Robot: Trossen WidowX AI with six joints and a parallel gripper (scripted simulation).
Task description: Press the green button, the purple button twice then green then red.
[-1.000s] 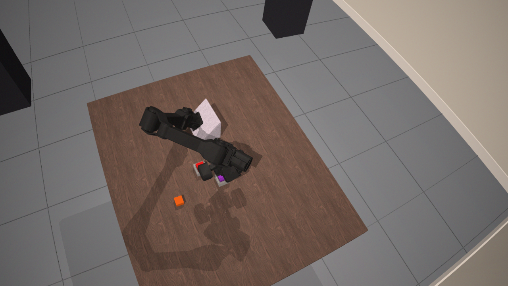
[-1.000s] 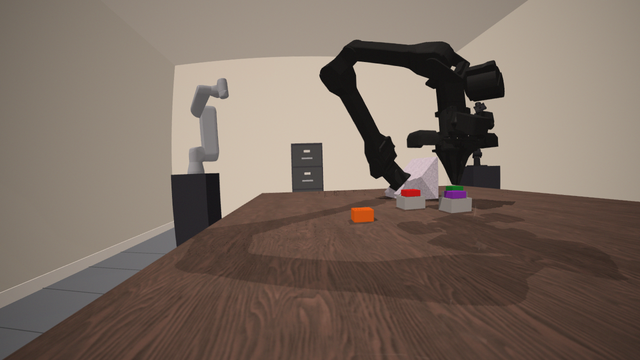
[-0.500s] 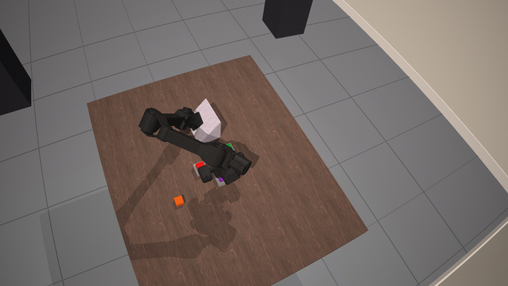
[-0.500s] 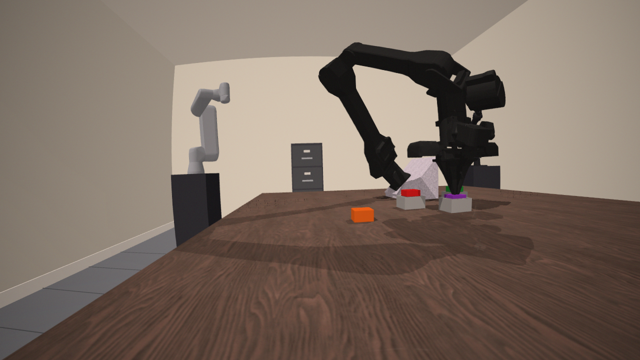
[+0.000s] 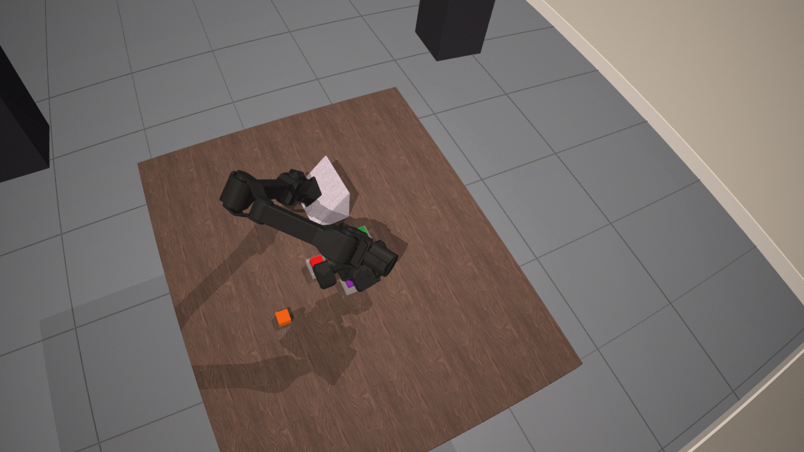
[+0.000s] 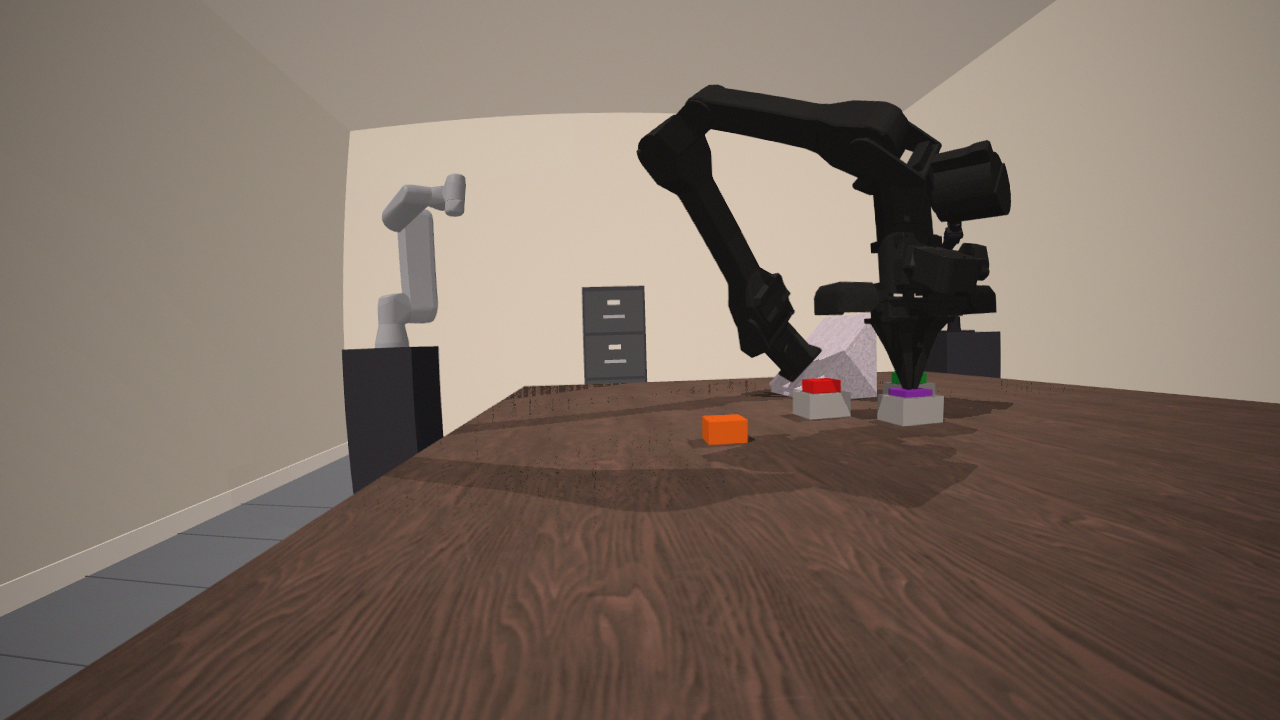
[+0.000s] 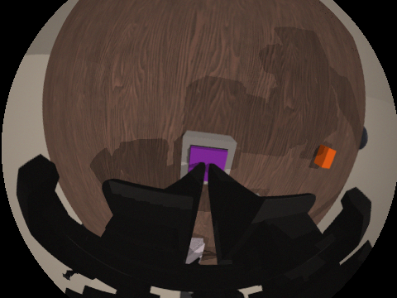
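Observation:
The purple button [image 5: 348, 284] [image 6: 910, 393] [image 7: 208, 156] sits in a light grey base, its cap low, only a thin strip showing above the base. My gripper [image 6: 911, 385] [image 7: 207, 167] is shut, with nothing between the fingers. It points down with its fingertips on the purple cap. The red button [image 5: 316, 260] [image 6: 820, 385] stands raised in its base, left of the purple one in the exterior view. The green button [image 5: 363, 230] [image 6: 897, 379] is behind the purple one there, partly hidden by the fingers; how high its cap stands is unclear.
An orange block [image 5: 282, 317] [image 6: 725, 429] [image 7: 325, 156] lies on the wooden table [image 5: 450, 337] [image 6: 537, 582], apart from the buttons. A pale pinkish wedge-shaped block [image 5: 332, 188] [image 6: 845, 358] [image 7: 195, 250] stands close beside the arm's base, beyond the green button.

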